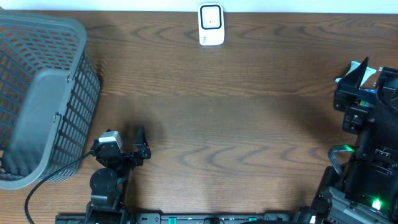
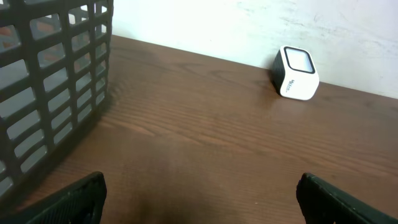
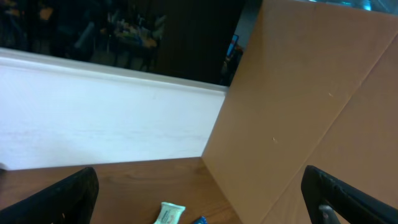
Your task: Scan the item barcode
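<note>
The white barcode scanner (image 1: pixel 211 25) stands at the table's far edge, and also shows in the left wrist view as the scanner (image 2: pixel 296 73). My left gripper (image 1: pixel 142 144) rests low at the front left, open and empty (image 2: pixel 202 199). My right gripper (image 1: pixel 356 73) hangs at the far right, open with nothing between its fingers (image 3: pixel 202 196). Below it on the table lie a small pale green packet (image 3: pixel 170 214) and the tip of a blue item (image 3: pixel 199 220). Which of these is the item I cannot tell.
A large grey plastic basket (image 1: pixel 37 93) fills the left side of the table, close to my left arm (image 2: pixel 50 81). A brown cardboard box wall (image 3: pixel 311 112) rises right beside the packet. A white wall backs the table.
</note>
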Controlling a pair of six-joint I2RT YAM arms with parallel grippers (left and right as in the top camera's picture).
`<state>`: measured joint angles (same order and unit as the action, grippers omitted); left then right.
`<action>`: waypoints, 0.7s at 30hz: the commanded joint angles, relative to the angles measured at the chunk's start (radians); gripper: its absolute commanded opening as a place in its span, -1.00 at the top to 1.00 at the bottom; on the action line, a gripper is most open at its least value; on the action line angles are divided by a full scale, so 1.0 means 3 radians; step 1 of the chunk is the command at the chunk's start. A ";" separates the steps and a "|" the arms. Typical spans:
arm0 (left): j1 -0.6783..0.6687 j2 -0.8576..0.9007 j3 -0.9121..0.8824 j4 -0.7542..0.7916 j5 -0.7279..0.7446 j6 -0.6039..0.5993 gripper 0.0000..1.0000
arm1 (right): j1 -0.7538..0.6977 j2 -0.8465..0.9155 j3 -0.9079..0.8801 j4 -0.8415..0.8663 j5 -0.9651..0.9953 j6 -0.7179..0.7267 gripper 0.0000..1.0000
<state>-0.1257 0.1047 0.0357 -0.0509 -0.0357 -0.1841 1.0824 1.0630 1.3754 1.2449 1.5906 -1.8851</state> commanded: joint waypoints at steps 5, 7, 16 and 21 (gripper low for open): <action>0.0010 -0.0008 -0.0106 -0.0050 -0.0029 -0.0017 -0.96 | -0.0183 -0.0019 0.0024 -0.0175 -0.0476 0.0195 -0.99; 0.0010 -0.0008 -0.0106 -0.0050 -0.0029 -0.0017 -0.96 | -0.0247 -0.0025 0.0024 -0.0549 -0.0598 0.0453 -0.99; 0.0010 -0.0008 -0.0106 -0.0050 -0.0029 -0.0017 -0.96 | -0.0982 -0.0169 0.0024 -0.3630 -0.2637 0.3159 -0.99; 0.0010 -0.0008 -0.0106 -0.0050 -0.0029 -0.0017 -0.96 | -0.1762 -0.0275 0.0024 -0.4447 -0.3596 0.4732 -0.99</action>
<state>-0.1257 0.1047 0.0357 -0.0509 -0.0357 -0.1841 0.6552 1.0275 1.3720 -0.0368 0.7952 -0.8936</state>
